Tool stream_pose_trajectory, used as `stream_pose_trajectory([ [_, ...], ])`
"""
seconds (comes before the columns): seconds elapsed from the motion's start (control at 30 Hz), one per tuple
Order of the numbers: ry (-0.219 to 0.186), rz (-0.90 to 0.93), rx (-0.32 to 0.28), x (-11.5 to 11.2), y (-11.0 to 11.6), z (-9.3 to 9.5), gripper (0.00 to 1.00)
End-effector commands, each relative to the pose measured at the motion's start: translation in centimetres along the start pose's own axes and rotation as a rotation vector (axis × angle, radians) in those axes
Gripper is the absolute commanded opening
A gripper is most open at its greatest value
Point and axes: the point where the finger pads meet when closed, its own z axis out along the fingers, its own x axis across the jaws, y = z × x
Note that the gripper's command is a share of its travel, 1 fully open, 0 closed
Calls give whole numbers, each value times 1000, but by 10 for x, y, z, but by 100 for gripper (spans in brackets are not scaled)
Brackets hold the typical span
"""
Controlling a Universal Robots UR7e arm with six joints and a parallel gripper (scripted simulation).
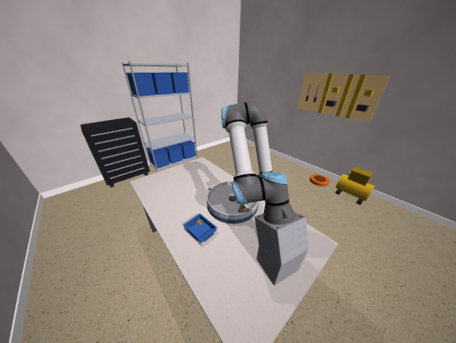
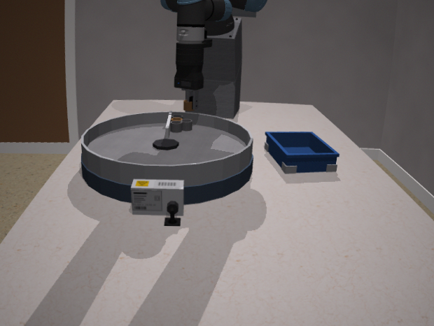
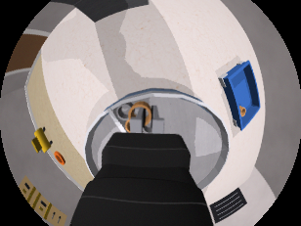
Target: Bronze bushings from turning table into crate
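The gripper (image 1: pixel 242 207) (image 2: pixel 190 105) (image 3: pixel 143 125) is grasping 1 bronze bushing (image 1: pixel 244 209) (image 2: pixel 187 105) (image 3: pixel 141 104), and its fingers are pressing on this piece. They are pointing down, and the held bushing is hanging above the far part of the turning table (image 1: pixel 232 217) (image 2: pixel 168 174) (image 3: pixel 220 146), as the exterior view is showing.

Below it, a 2nd bronze bushing (image 2: pixel 176 119) (image 3: pixel 128 124) is standing on the turning table, among the steel ones. In the exterior view, 2 steel bushings (image 2: pixel 176 126) (image 2: pixel 186 124) are standing in front of it, close to each other, and 1 more grey rim is showing behind it. A thin bar (image 2: pixel 168 124) (image 3: pixel 117 120) is reaching from near the black hub (image 1: pixel 232 198) (image 2: pixel 165 143) toward the far wall of the turning table, and the group is sitting just beside this bar.

The blue crate (image 1: pixel 201 232) (image 2: pixel 310 163) (image 3: pixel 239 89) is resting on the table (image 1: pixel 184 195) (image 2: pixel 316 245) (image 3: pixel 161 38), apart from the turning table. A 3rd bronze bushing (image 1: pixel 199 222) (image 3: pixel 242 112) is lying inside the crate, near 1 wall; in the exterior view the crate's wall is hiding it.
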Motion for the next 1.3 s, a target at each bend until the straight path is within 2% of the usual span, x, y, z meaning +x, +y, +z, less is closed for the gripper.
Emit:
stream_pose_trajectory([
  [0.0, 0, 0, -1, 0, 1, -17, 0],
  [0.4, 0, 0, -1, 0, 1, -17, 0],
  [0.57, 0, 0, -2, 0, 1, -37, 0],
  [0.97, 0, 0, -2, 0, 1, -37, 0],
  [1.13, 0, -1, -3, 54, -14, -37, 0],
  [1.27, 0, -1, -3, 54, -14, -37, 0],
])
